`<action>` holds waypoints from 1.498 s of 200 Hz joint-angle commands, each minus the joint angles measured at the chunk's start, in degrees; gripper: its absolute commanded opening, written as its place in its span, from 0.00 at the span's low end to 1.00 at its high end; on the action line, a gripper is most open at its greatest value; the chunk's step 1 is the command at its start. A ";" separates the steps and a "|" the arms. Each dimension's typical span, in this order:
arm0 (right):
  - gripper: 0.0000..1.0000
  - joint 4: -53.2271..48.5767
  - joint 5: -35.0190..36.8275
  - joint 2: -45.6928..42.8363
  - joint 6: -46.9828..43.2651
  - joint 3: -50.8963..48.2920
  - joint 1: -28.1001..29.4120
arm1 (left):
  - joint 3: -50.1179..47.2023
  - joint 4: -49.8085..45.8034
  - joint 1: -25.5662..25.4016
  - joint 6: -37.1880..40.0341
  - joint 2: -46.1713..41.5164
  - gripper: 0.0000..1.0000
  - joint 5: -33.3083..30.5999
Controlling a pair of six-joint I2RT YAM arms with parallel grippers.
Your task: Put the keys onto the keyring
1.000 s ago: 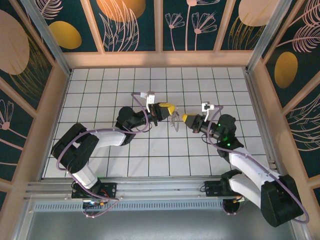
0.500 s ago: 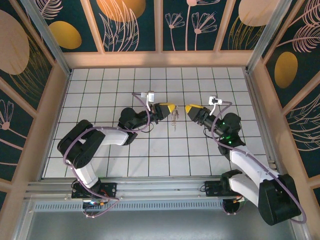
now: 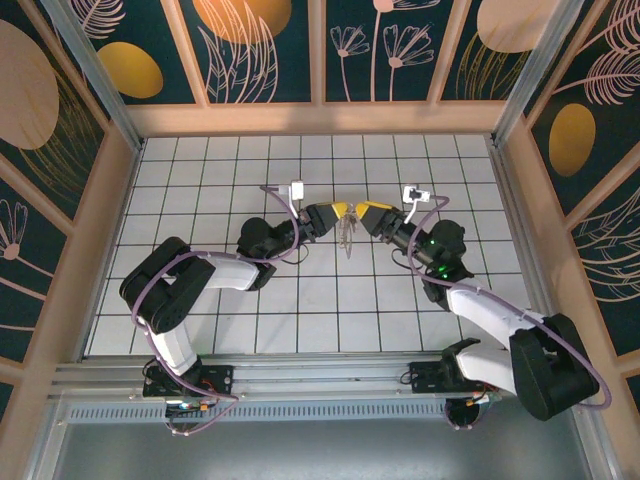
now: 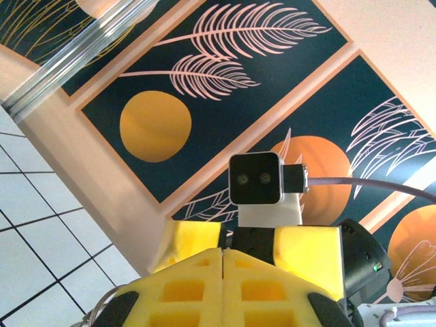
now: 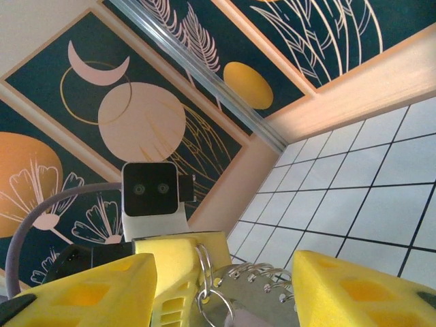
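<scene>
In the top view my left gripper [image 3: 342, 211] and right gripper [image 3: 363, 210] meet tip to tip above the middle of the tiled floor. The keyring [image 3: 347, 236] hangs below them. In the right wrist view the left gripper's yellow fingers [image 5: 174, 262] are shut on a thin double wire ring [image 5: 204, 262] of the keyring. A metal piece fringed with several small rings [image 5: 293, 283] hangs from it. A pale lilac key head [image 5: 235, 319] shows at the bottom edge. My right gripper [image 5: 223, 264] stands open around them, its pads clear of the metal. In the left wrist view the left gripper [image 4: 223, 257] is pressed shut.
White tiled floor [image 3: 300, 300] lies below, ringed by wooden rails and dark floral wall panels [image 3: 265, 50]. Both arms reach in from the near edge, with purple cables [image 3: 140, 300] looping along them. The right arm's wrist camera [image 4: 255, 178] faces the left one closely.
My right gripper has opened and moved up and away from the bases, closing in on the left gripper's tips. The left gripper has kept hold of the keyring and shifted slightly away from the bases.
</scene>
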 commanded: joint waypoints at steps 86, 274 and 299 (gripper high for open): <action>0.37 6.46 0.99 3.63 0.66 2.69 2.69 | 1.24 5.28 -0.02 -1.86 1.38 0.00 -0.84; 0.00 4.92 -1.25 6.10 -0.15 3.20 2.45 | 2.10 4.79 -0.01 -1.34 1.86 0.00 -1.26; 0.00 4.93 -1.97 6.25 -0.46 3.46 2.22 | 2.59 4.51 -0.02 -1.16 1.91 0.00 -0.98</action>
